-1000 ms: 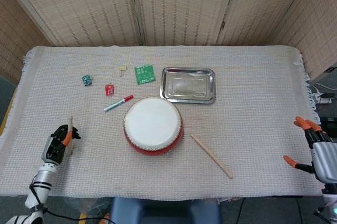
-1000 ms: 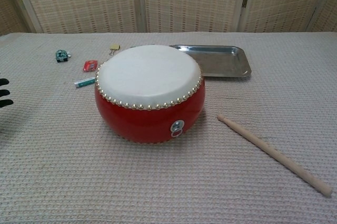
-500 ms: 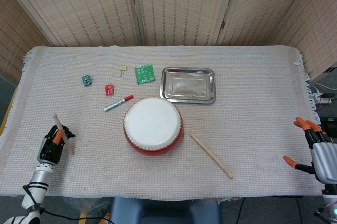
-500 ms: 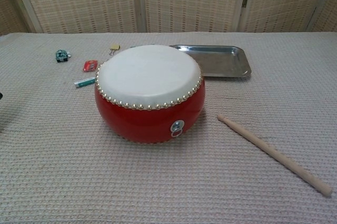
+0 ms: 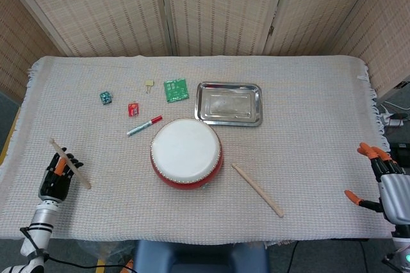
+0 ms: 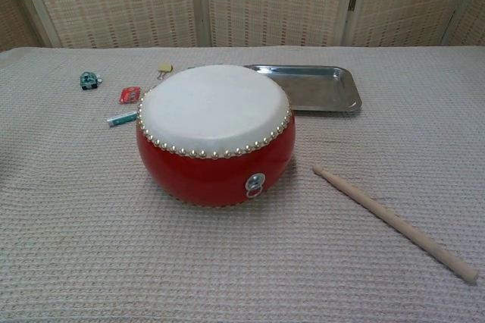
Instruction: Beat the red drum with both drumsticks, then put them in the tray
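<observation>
The red drum (image 5: 186,154) (image 6: 216,132) with its white skin stands mid-table. Behind it to the right lies the steel tray (image 5: 229,103) (image 6: 314,87), holding nothing. My left hand (image 5: 54,179) is at the table's left edge and grips one wooden drumstick (image 5: 70,164), which slants across its fingers. A second drumstick (image 5: 257,189) (image 6: 394,221) lies loose on the cloth right of the drum. My right hand (image 5: 383,180) hangs off the table's right edge, fingers spread, holding nothing. Neither hand shows in the chest view.
Small items lie behind and left of the drum: a red-capped marker (image 5: 144,125), a red tag (image 5: 133,109), a green circuit board (image 5: 175,89), a teal object (image 5: 106,97) and a small clip (image 5: 149,84). Woven screens stand behind the table.
My left hand has drawn back toward the table's left front edge with its drumstick, which tilted from near upright to a slant. It has left the chest view. The right hand stayed still.
</observation>
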Available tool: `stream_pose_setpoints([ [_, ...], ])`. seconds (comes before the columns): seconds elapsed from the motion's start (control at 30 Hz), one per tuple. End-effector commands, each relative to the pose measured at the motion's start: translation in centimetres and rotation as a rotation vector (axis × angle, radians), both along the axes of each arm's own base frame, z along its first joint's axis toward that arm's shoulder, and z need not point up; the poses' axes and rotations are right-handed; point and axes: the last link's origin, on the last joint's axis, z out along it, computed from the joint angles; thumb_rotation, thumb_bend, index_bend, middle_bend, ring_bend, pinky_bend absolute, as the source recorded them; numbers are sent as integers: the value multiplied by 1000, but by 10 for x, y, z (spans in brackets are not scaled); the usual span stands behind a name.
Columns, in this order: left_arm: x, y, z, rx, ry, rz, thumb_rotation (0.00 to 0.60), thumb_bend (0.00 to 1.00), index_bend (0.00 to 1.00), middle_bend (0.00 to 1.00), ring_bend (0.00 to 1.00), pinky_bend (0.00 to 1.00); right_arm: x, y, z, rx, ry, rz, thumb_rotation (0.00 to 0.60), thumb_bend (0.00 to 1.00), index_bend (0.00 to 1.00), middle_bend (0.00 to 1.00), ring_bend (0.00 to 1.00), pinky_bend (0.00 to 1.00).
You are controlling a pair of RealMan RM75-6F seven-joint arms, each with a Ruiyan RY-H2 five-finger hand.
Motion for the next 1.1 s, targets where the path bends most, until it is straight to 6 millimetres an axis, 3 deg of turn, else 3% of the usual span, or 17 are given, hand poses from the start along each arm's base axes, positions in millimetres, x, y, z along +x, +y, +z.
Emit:
stream_pose_setpoints([
  [0.03, 0, 0, 2, 3, -10, 11, 600, 472, 366, 485, 471, 454, 0, 0, 0, 0, 0, 2, 600, 20, 90, 186, 87, 236],
  [0.33, -3, -2, 10, 25, -28, 65, 583, 423, 451, 570, 524, 527, 1, 0, 1, -2, 0, 2, 600, 20, 91, 186, 87, 236],
  [0.43, -3, -5, 13, 23, 30, 51, 543, 418, 466, 594, 551, 551, 1, 1, 0, -2, -3, 3, 600, 20, 91, 186, 87, 236],
  [0.6, 0, -7, 13, 17, 141, 41, 408, 395, 492, 635, 582, 563, 1, 0, 0, 1, -5, 7, 600, 20, 92, 186, 87, 236],
  [0.8, 3, -6, 11, 23, 268, 52, 338, 369, 568, 712, 645, 627, 2, 0, 1, -2, -6, 12, 600, 20, 93, 186, 87, 236],
  [1.1, 9, -8, 5, 12, 464, 51, 325, 370, 645, 767, 696, 676, 4, -1, 3, -13, -5, 22, 600, 20, 94, 186, 87, 236],
])
